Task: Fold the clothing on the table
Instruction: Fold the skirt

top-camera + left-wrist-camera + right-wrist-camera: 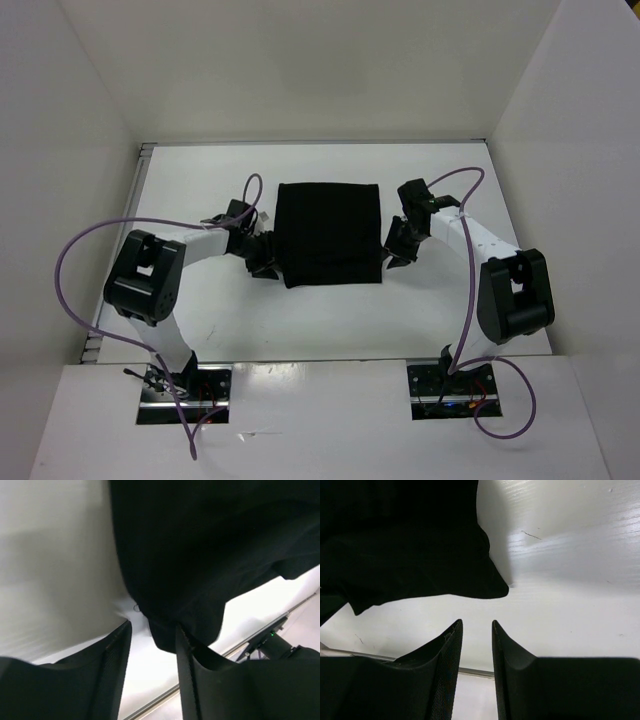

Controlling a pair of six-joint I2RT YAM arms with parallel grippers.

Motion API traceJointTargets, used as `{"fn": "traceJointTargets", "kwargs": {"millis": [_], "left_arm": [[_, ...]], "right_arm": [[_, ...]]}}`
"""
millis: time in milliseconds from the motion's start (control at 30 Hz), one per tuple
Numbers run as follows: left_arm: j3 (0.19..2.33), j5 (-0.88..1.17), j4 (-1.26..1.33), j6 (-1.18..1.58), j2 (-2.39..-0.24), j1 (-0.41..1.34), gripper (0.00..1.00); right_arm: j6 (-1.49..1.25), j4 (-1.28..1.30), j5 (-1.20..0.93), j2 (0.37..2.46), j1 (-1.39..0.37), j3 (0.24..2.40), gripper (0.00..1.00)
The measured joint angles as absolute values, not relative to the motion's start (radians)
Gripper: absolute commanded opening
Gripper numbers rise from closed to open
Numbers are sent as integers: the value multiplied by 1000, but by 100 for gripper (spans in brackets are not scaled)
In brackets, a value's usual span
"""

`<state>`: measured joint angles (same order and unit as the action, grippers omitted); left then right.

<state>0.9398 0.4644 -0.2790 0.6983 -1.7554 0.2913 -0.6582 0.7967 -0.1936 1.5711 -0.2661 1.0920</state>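
Top external view: a white table, boxed in by plain white walls, holds the black clothing lying as a flat square at its middle. The left gripper and right gripper flank the near corners, jaws apart, pinching nothing.

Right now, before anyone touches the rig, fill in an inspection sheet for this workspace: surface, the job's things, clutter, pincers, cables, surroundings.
Surface: white table, bare around the garment.
Job's things: black clothing, already folded into a rough square, lying flat mid-table.
Clutter: nothing seen.
Pincers: left pincer open, a garment corner reaching in between its fingertips; right pincer open and empty, a garment corner just ahead of it, not touching.
Cables: purple cables loop off both arms, clear of the garment.
Surroundings: white walls on three sides.
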Motion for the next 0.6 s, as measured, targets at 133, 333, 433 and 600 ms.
{"fn": "traceJointTargets", "kwargs": {"millis": [133, 333, 433, 600], "left_arm": [[966, 469, -271, 710, -1779, 313, 51], [996, 469, -262, 712, -1807, 350, 46], [1023, 467, -262, 713, -1835, 374, 39], [1077, 468, -259, 716, -1890, 424, 18]], "right_arm": [[-656, 802, -192, 1571, -266, 1092, 35], [-656, 804, -189, 1571, -266, 1090, 35], [-656, 804, -187, 1574, -256, 1087, 35], [-652, 804, -179, 1575, -235, 1087, 35]]}}
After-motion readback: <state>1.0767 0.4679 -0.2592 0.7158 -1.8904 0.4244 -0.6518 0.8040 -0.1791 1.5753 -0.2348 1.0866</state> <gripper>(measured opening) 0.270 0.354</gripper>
